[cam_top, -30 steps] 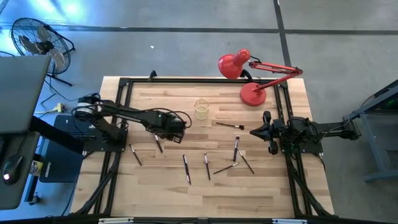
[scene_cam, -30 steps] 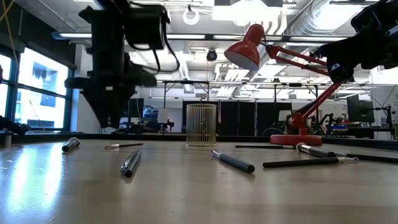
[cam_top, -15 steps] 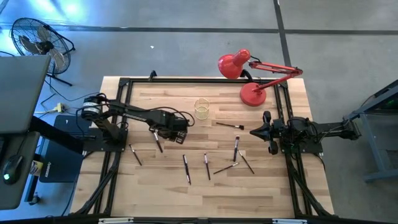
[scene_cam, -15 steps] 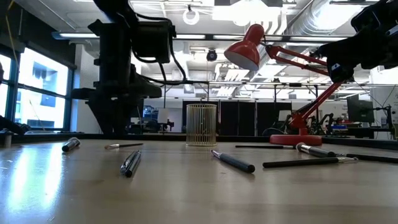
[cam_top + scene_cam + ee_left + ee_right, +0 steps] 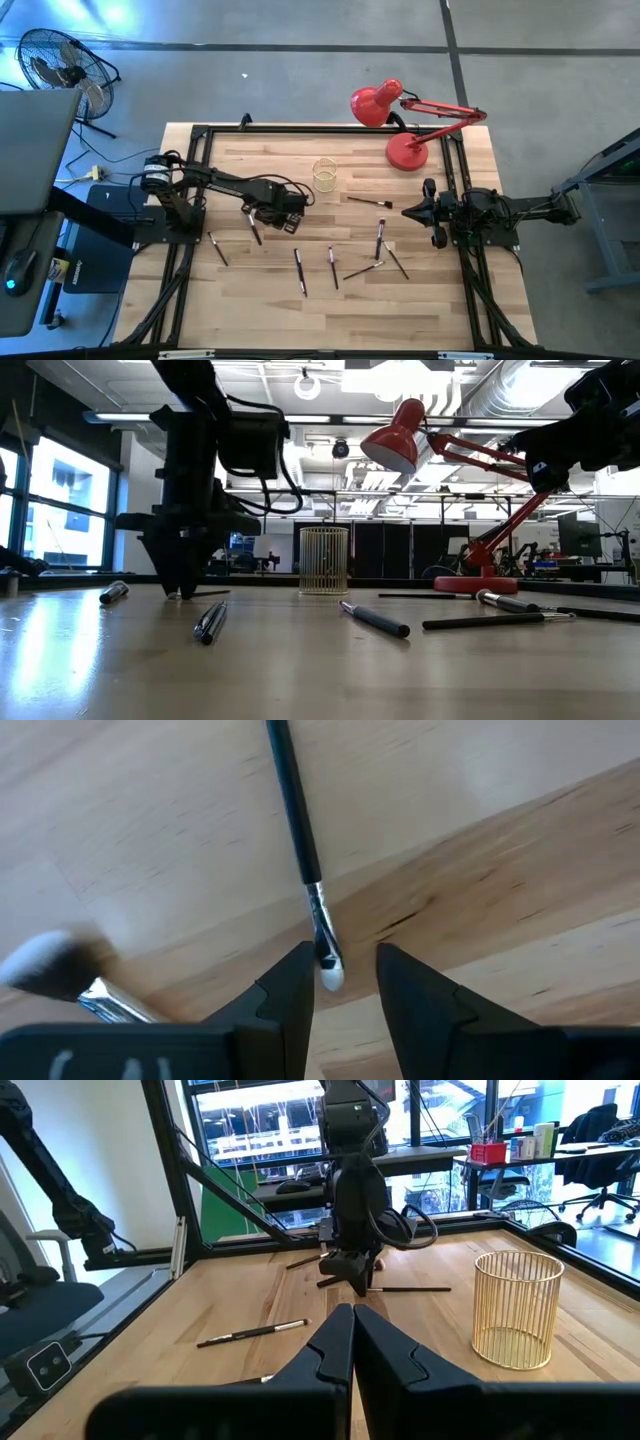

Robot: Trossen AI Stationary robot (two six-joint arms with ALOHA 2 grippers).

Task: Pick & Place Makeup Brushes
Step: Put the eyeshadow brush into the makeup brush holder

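Left end effector [image 5: 338,982] hangs low over the table [image 5: 440,290] with its fingers parted on either side of the white tip of a makeup brush [image 5: 300,840], which lies flat on the wood on the left, nearer than the wire cup [image 5: 325,175]. Closing so near the bristle end could pinch only the tip, so the brush may pivot, slip out or roll. Right end effector [image 5: 352,1330] waits closed and empty at the right edge.

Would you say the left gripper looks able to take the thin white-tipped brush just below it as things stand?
Probably yes: the left gripper is open, its fingers either side of the thin brush's white tip, with nothing between them.
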